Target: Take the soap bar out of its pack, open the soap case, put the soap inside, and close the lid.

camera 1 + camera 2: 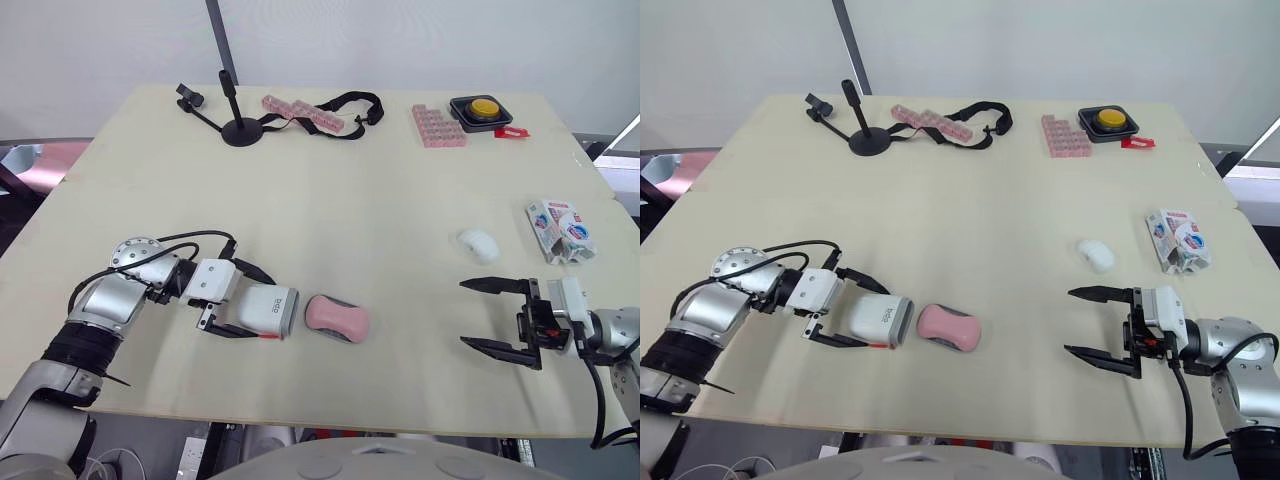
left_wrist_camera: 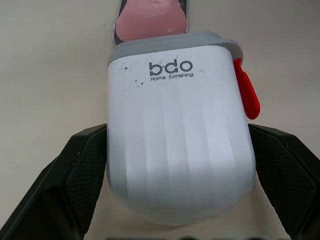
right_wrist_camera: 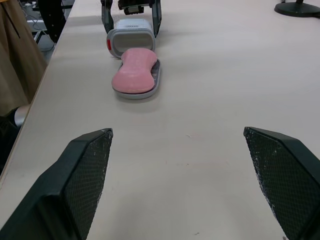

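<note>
Pale wooden table [image 1: 330, 200], plain white wall [image 1: 400, 40] behind, grey pole [image 1: 217, 40] beyond

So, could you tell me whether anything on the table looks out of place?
The soap pack lies crumpled and open near the right edge of the table, and the white soap bar sits loose beside it, away from the soap case.

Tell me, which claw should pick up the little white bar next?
Right claw, probably. It is open, and the white bar lies close to it. The left claw is shut on the white case, far from the bar.
</note>
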Available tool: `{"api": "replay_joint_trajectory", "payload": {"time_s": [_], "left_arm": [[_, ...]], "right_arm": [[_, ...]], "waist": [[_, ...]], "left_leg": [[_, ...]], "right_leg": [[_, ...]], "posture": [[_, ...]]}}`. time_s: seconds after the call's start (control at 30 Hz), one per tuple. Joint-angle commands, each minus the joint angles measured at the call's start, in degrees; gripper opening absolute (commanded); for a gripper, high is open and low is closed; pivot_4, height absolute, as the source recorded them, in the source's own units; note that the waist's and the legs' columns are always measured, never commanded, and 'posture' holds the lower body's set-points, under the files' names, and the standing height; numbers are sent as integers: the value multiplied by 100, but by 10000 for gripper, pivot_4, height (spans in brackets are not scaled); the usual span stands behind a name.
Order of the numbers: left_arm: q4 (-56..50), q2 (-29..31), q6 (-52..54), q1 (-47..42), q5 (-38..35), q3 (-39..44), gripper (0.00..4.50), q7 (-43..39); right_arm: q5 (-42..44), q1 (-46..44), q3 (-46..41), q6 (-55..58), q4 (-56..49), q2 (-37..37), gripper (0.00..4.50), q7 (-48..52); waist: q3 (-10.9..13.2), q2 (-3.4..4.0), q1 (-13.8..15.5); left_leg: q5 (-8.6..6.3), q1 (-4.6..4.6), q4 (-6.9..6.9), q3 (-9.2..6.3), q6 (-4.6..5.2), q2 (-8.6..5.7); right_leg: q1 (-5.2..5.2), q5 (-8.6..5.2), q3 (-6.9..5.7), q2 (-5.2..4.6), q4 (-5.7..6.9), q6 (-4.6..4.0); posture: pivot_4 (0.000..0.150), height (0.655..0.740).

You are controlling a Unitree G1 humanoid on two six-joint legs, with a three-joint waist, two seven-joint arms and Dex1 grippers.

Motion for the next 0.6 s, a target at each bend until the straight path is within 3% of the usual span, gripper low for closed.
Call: {"api": "replay_joint_trajectory", "payload": {"time_s": [0.03, 0.37, 0.5, 0.6], "left_arm": [[-22, -22, -71, -79, -15, 47, 45000, 31], [-58, -51, -85, 9, -81, 73, 45000, 46], [-53, -58, -155, 31, -61, 81, 34919, 76], [-89, -69, -122, 61, -90, 101, 34928, 127]], "right_arm": [[10, 39, -70, -50, -168, -56, 44777, -23], [-35, -23, -41, -30, -136, -119, 44777, 5], [-41, -82, -25, -10, -127, -125, 45000, 11], [-53, -109, -1, 10, -134, -134, 45000, 22]], "waist": [[0, 0, 1], [0, 0, 0], [0, 0, 1], [0, 0, 3]], "left_leg": [[0, 0, 1, 0, 0, 0], [-1, -1, 2, 0, 2, 0], [-1, 0, 2, 0, 2, 0], [-1, -1, 2, 0, 2, 0]], "right_leg": [[0, 0, 0, 0, 0, 0], [-2, -1, 0, -2, 0, -1], [-2, -1, 0, -2, 0, -1], [-2, -1, 0, -3, 0, -2]], "posture": [[1500, 7395], [1500, 7395], [1500, 7395], [1500, 7395]]}}
